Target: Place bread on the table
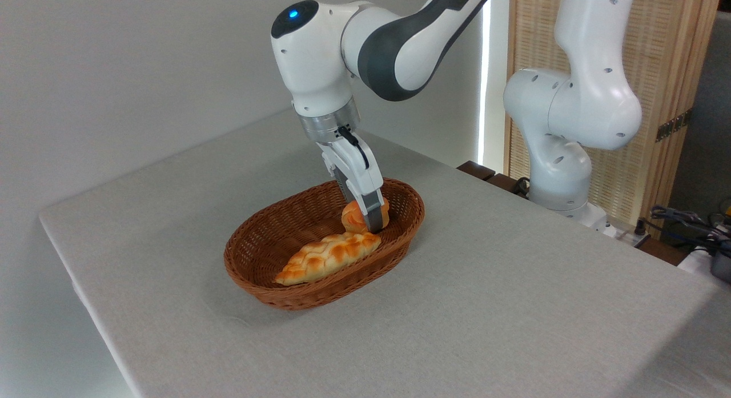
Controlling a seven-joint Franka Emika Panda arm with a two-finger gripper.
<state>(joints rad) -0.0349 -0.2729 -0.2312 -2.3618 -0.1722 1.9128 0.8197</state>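
Note:
The bread [352, 215], a small round orange-golden bun, lies at the far right end of the brown wicker basket [257, 238], against the tip of a braided loaf. My gripper [371, 224] reaches down into the basket at the bun. One finger [374, 212] stands in front of the bun and covers its middle; the other finger is hidden behind it. The fingers seem to straddle the bun, but I cannot tell whether they press on it. The table [514, 284], covered in light grey cloth, carries the basket.
A long pale-golden braided loaf [328, 258] lies along the basket's near side. The arm's white base [562, 181] stands at the table's far right edge, with cables and dark objects [697, 226] beyond it. A wall runs behind the table's left side.

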